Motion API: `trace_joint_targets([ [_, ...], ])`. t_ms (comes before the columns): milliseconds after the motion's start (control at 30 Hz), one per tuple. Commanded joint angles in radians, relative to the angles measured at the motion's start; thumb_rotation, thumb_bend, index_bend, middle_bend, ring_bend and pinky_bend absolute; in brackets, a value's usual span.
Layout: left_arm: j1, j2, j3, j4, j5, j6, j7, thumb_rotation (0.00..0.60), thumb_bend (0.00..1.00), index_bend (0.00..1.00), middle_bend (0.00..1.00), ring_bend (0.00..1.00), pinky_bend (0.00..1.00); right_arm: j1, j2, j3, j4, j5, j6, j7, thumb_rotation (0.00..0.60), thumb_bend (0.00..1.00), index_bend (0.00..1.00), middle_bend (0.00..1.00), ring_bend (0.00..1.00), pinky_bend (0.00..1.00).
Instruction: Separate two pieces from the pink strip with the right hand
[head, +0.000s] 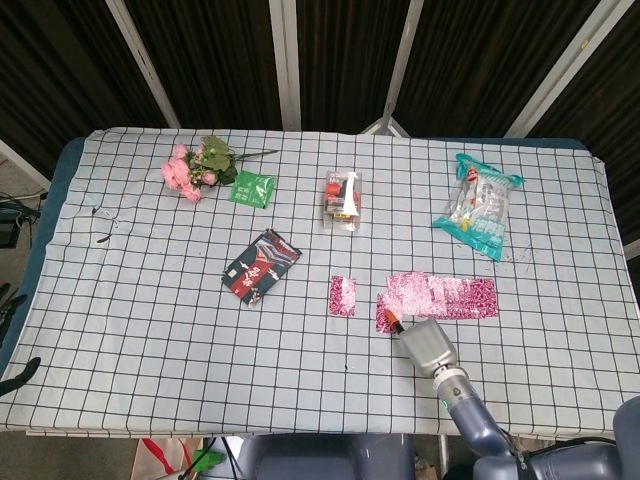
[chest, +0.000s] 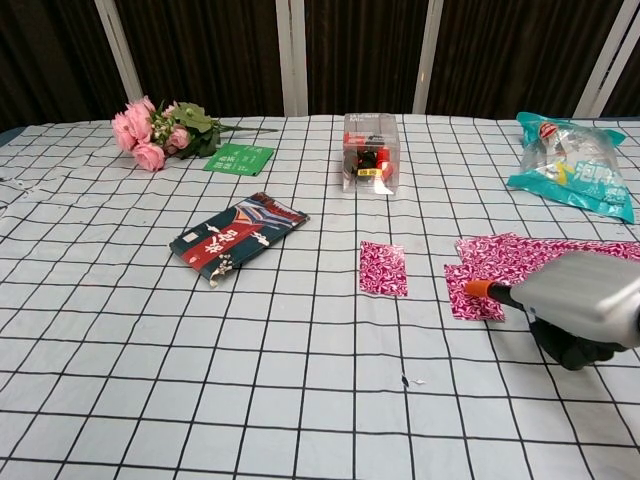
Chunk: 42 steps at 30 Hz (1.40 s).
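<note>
The pink strip (head: 447, 295) (chest: 545, 252) lies flat at the right of the table. One torn-off pink piece (head: 343, 296) (chest: 383, 268) lies alone to its left. A second pink piece (head: 388, 311) (chest: 473, 298) lies just in front of the strip's left end, still touching it. My right hand (head: 428, 345) (chest: 585, 310) reaches in from the near right. Its orange fingertip (head: 393, 323) (chest: 478, 290) presses on this second piece and holds it down. The other fingers are curled under the hand. The left hand is just in sight at the left edge.
A dark red-and-blue packet (head: 261, 265) (chest: 238, 237) lies left of the pieces. Behind stand a clear box (head: 342, 197) (chest: 369, 152), a green sachet (head: 252, 188) and pink flowers (head: 193, 167) (chest: 150, 130). A teal snack bag (head: 477, 206) (chest: 572, 165) lies far right.
</note>
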Motion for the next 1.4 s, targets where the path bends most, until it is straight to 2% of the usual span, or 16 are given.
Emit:
trace_joint_targets([
  [33,-0.001,0.000,0.000,0.000,0.000,-0.002,0.001,0.600,0.35,0.15,0.00,0.00,0.09,-0.022,0.012,-0.031,-0.032,-0.043,0.026,-0.002,0.600,0.82,0.08,0.81,0.84,0.69],
  [200,-0.002,-0.001,0.002,-0.001,0.002,-0.004,0.005,0.600,0.35,0.15,0.00,0.00,0.09,-0.050,0.030,-0.067,-0.072,-0.097,0.056,-0.002,0.600,0.82,0.08,0.81,0.84,0.69],
  [367,0.001,0.000,0.002,-0.002,0.003,0.002,0.003,0.600,0.35,0.15,0.00,0.00,0.09,-0.090,0.063,-0.124,-0.125,-0.164,0.080,0.006,0.600,0.82,0.08,0.81,0.84,0.69],
  [567,0.001,-0.001,0.003,-0.001,0.006,0.002,0.004,0.600,0.35,0.15,0.00,0.00,0.09,-0.131,0.086,-0.159,-0.160,-0.245,0.110,0.013,0.600,0.82,0.08,0.81,0.84,0.69],
  [700,0.001,-0.002,0.004,-0.002,0.008,0.002,0.007,0.600,0.35,0.15,0.00,0.00,0.09,-0.152,0.101,-0.164,-0.172,-0.284,0.122,0.018,0.600,0.82,0.08,0.81,0.84,0.69],
  [833,0.001,-0.003,0.003,-0.003,0.006,0.002,0.010,0.600,0.35,0.15,0.00,0.00,0.09,-0.161,0.109,-0.141,-0.175,-0.321,0.128,0.039,0.600,0.82,0.08,0.81,0.84,0.69],
  [867,0.001,-0.003,0.003,-0.003,0.005,0.002,0.011,0.600,0.35,0.15,0.00,0.00,0.09,-0.164,0.110,-0.134,-0.175,-0.336,0.130,0.048,0.600,0.82,0.08,0.78,0.81,0.68],
  [933,0.001,-0.004,0.003,-0.003,0.005,0.002,0.012,0.600,0.35,0.15,0.00,0.00,0.09,-0.168,0.116,-0.115,-0.178,-0.375,0.136,0.084,0.600,0.82,0.06,0.67,0.72,0.61],
  [1000,0.000,-0.004,0.003,-0.003,0.005,0.001,0.013,0.600,0.35,0.15,0.00,0.00,0.09,-0.177,0.127,-0.084,-0.178,-0.445,0.151,0.173,0.600,0.82,0.03,0.45,0.54,0.49],
  [1033,0.000,-0.004,0.004,-0.003,0.005,0.000,0.013,0.600,0.35,0.15,0.00,0.00,0.09,-0.182,0.130,-0.072,-0.172,-0.467,0.161,0.204,0.600,0.81,0.02,0.39,0.49,0.45],
  [1100,0.000,-0.003,0.004,-0.003,0.005,0.000,0.013,0.600,0.35,0.15,0.00,0.00,0.09,-0.201,0.133,-0.034,-0.143,-0.531,0.208,0.295,0.600,0.75,0.00,0.25,0.35,0.36],
  [1167,0.000,-0.001,0.004,-0.003,0.005,-0.001,0.008,0.600,0.35,0.15,0.00,0.00,0.09,-0.230,0.145,0.011,-0.107,-0.572,0.272,0.396,0.600,0.68,0.00,0.15,0.25,0.28],
  [1267,0.001,0.002,0.003,-0.002,0.004,0.000,0.001,0.600,0.35,0.15,0.00,0.00,0.09,-0.265,0.193,0.046,-0.081,-0.580,0.318,0.519,0.600,0.62,0.00,0.08,0.17,0.21],
  [1400,0.002,0.004,0.003,-0.003,0.002,0.001,-0.005,0.600,0.35,0.15,0.00,0.00,0.09,-0.317,0.277,0.049,-0.054,-0.589,0.352,0.671,0.600,0.58,0.00,0.06,0.15,0.17],
])
